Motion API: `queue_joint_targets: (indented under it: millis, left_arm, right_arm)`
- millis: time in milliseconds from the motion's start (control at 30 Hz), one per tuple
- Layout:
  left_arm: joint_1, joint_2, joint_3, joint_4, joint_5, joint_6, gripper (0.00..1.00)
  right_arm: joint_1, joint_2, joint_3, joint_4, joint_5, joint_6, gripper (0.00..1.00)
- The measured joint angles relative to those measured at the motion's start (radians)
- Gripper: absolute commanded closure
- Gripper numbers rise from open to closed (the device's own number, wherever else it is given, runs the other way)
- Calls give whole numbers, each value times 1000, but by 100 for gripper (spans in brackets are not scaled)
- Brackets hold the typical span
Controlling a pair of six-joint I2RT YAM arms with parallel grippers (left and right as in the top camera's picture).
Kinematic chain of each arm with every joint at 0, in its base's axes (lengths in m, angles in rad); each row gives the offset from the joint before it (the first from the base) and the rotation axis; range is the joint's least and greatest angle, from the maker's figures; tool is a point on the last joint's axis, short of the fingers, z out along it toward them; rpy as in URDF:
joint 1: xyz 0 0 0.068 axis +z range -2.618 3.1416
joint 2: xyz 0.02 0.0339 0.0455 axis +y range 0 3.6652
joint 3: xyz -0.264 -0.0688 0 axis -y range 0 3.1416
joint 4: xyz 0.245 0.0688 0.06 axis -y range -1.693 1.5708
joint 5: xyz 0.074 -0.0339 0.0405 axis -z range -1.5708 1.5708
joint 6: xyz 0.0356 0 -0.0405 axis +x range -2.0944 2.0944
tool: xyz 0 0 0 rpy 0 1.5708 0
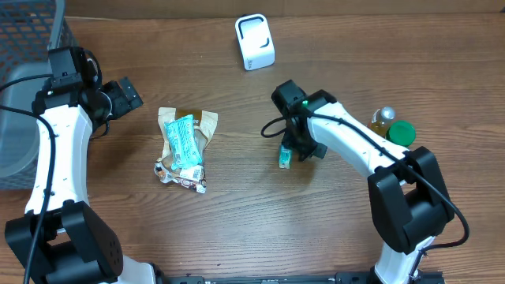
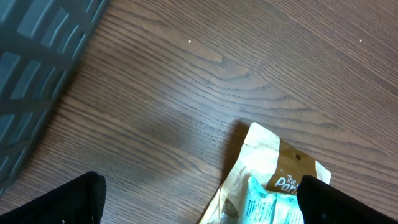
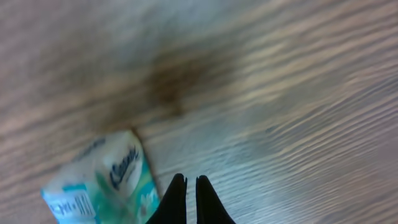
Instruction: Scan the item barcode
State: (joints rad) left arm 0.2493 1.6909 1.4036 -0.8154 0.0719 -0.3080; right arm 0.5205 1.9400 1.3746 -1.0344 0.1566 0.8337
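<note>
Tissue pack (image 3: 102,186): small, white w/ teal print, script logo, barcode at one corner; lies on wood table (image 3: 298,93), just beside right gripper (image 3: 190,180), jaws pinched together; left gripper (image 2: 199,205) spread wide.

Soft, even light is pouring down from above onto the wooden table (image 1: 237,229), and the arms (image 1: 347,142) are throwing only faint shadows. Overhead is reading sharp. The right wrist view is smearing badly: grain streaking, the tissue pack (image 3: 99,180) going soft. On the left wrist, the snack pouch (image 2: 273,165) is showing crisp, the basket (image 2: 31,56) too.
</note>
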Motion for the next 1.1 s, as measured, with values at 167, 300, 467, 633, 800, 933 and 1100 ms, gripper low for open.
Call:
queue_joint_targets:
  millis: [167, 300, 467, 633, 800, 933, 1100]
  left_arm:
    - [0, 0, 0, 0, 0, 0, 0]
    - [0, 0, 0, 0, 0, 0, 0]
    - [0, 0, 0, 0, 0, 0, 0]
    - [0, 0, 0, 0, 0, 0, 0]
    - [0, 0, 0, 0, 0, 0, 0]
    - [0, 0, 0, 0, 0, 0, 0]
    - [-1, 0, 0, 0, 0, 0, 0]
  right_arm:
    - [33, 0, -8, 58, -97, -48, 95]
    - [47, 0, -8, 72, -118, -61, 91]
    - [49, 0, -8, 79, -126, -87, 53]
    - [45, 0, -8, 81, -123, -95, 52]
    - [42, 0, -8, 85, -123, -97, 52]
    - [36, 0, -8, 89, -115, -97, 63]
    - [3, 0, -8, 99, -156, -135, 67]
